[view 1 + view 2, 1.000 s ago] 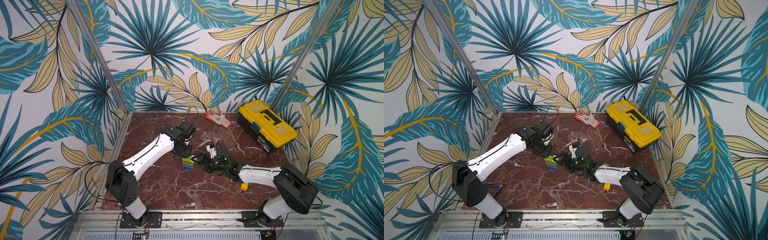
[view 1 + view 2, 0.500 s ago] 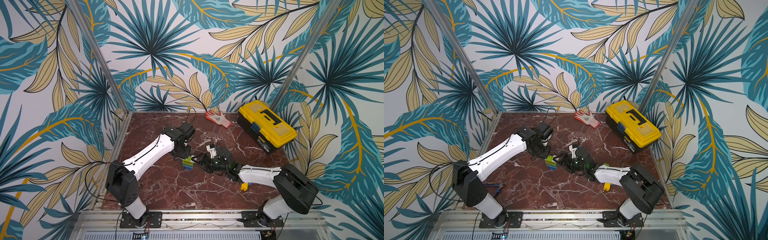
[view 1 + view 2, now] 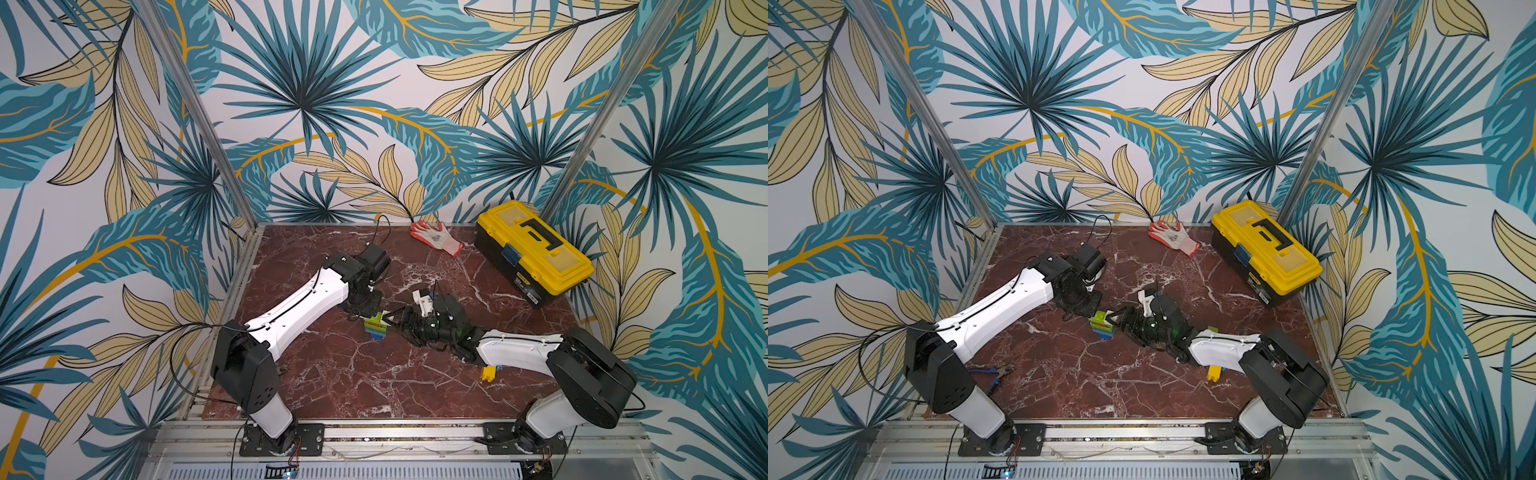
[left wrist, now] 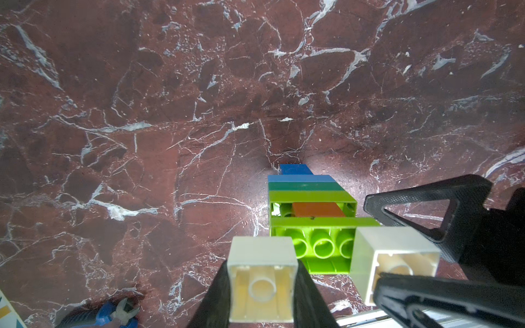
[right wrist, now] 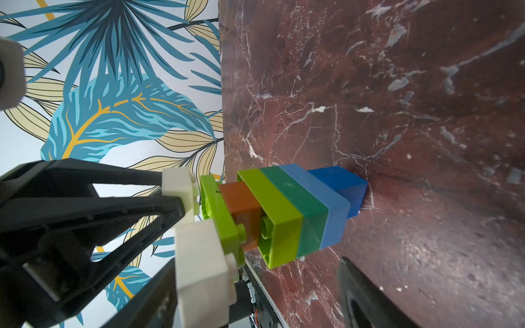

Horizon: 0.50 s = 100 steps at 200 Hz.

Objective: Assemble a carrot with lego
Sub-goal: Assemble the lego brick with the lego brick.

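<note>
cream brick (image 4: 261,255) tight in closed left gripper (image 4: 262,298) atop lego stack (image 5: 284,215); right gripper (image 3: 392,321) wide open alongside

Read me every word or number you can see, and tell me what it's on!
Nothing here can be read.
Yellow toolbox: a small sticker on its dark side, too small and blurred to read.
Lego stack: no lettering visible.
</note>
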Tool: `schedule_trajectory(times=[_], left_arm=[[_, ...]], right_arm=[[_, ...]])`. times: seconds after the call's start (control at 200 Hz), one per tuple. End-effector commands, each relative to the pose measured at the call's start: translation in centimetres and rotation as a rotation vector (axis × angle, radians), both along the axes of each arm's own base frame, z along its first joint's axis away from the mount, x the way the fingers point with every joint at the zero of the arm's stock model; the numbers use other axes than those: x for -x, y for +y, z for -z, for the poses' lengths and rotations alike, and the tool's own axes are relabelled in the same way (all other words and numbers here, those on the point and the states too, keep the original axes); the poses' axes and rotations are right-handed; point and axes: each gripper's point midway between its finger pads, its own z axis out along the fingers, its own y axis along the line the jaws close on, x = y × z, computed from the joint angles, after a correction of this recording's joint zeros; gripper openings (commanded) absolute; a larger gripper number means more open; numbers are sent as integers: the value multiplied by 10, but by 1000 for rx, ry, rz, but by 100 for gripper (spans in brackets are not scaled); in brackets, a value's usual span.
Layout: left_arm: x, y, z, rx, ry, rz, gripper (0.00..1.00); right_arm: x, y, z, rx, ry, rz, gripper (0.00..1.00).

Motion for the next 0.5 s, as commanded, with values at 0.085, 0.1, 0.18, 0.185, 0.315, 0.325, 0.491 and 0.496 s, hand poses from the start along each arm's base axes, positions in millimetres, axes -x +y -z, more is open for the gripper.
schedule_trajectory(times=[0.085,0.1,0.18,0.185,0.315,0.325,0.491,0.496], left_arm=[[5,-3,14,4,62,-10,20],[5,-3,14,5,65,-11,20],[5,-3,17,2,71,-16,20],[5,-3,17,2,72,-16,20],[5,-3,21,-4,82,-18,20],[5,-3,21,-5,82,-18,20],[5,-6,26,-6,100,-16,20],[5,-5,26,-8,99,-16,20]], right_arm=[[8,-9,23,67,56,5,84],[8,-9,23,67,58,6,84],[8,-10,23,67,57,7,84],[8,-10,23,67,57,7,84],[8,-11,24,68,61,8,84],[8,-11,24,68,61,8,84],[9,-11,24,67,61,6,84],[9,-10,24,66,60,5,84]])
